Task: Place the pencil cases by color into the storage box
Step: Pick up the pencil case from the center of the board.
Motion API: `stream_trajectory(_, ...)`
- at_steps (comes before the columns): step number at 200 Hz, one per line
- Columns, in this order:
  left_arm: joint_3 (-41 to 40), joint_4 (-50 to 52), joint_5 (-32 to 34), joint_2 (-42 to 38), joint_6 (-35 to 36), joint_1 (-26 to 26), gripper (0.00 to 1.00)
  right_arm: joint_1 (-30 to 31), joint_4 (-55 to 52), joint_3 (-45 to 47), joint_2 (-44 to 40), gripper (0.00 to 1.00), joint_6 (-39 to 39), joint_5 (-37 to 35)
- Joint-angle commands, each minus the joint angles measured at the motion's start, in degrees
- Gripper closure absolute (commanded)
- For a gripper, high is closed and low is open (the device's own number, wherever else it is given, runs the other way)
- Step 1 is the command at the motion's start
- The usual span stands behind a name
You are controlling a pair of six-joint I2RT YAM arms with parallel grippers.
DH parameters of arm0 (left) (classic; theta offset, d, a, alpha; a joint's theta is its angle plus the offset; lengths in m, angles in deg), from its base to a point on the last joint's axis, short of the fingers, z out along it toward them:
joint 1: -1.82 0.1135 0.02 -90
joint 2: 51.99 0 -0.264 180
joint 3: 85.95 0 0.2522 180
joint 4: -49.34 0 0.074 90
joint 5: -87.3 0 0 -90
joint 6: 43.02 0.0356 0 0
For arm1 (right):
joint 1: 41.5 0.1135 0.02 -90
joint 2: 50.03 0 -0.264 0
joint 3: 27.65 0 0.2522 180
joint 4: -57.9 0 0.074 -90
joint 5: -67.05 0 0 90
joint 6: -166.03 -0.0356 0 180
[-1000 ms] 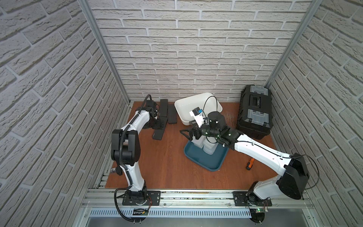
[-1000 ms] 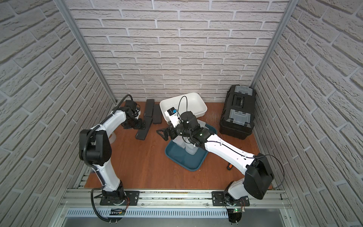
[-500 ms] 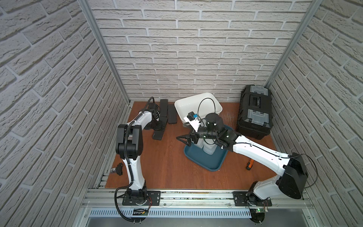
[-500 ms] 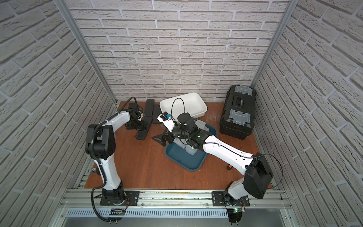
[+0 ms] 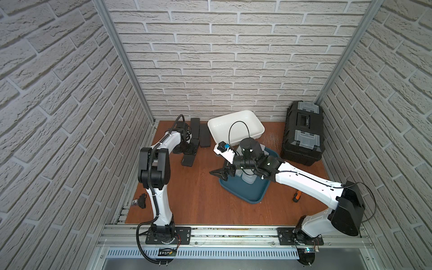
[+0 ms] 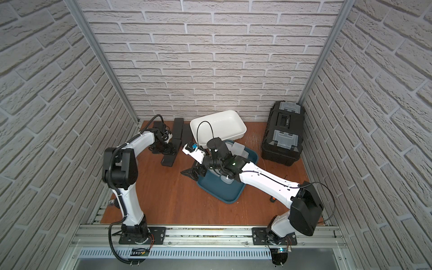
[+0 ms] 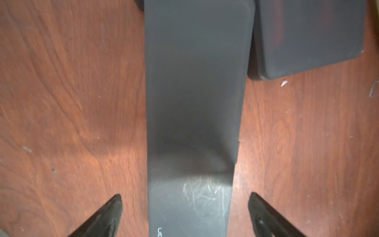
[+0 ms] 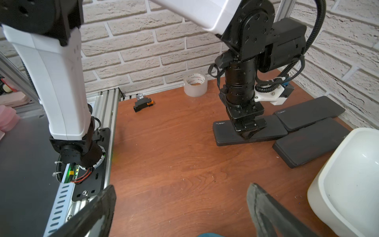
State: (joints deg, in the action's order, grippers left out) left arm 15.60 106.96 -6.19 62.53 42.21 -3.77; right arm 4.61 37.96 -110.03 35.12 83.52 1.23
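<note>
Your left gripper is released, jaws straddling a black pencil case without touching it, near the table's far left corner, just beside a second black case.

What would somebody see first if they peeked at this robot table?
The left gripper stands open astride a black case at the back left of the table. In the middle, the right gripper hangs open beside a blue tray holding frosted cases. A white tub sits behind the tray, and a black toolbox fills the back right corner.
</note>
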Motion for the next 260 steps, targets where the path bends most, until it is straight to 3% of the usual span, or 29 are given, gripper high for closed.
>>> stream_trajectory(1,1.3,2.0,-0.7,1.1,-0.7,0.0,0.05,0.5,-1.1,-1.5,0.5,0.00,3.3,-2.4)
stream_trajectory(109,9.0,11.3,0.4,5.7,-1.2,-1.4,0.07,0.7,-1.7,-0.8,-0.4,0.00,4.6,-2.8)
stream_trajectory(260,-0.4,8.7,2.4,1.1,-0.4,-2.2,0.09,0.7,-1.6,-0.2,-0.2,0.00,5.2,-2.4)
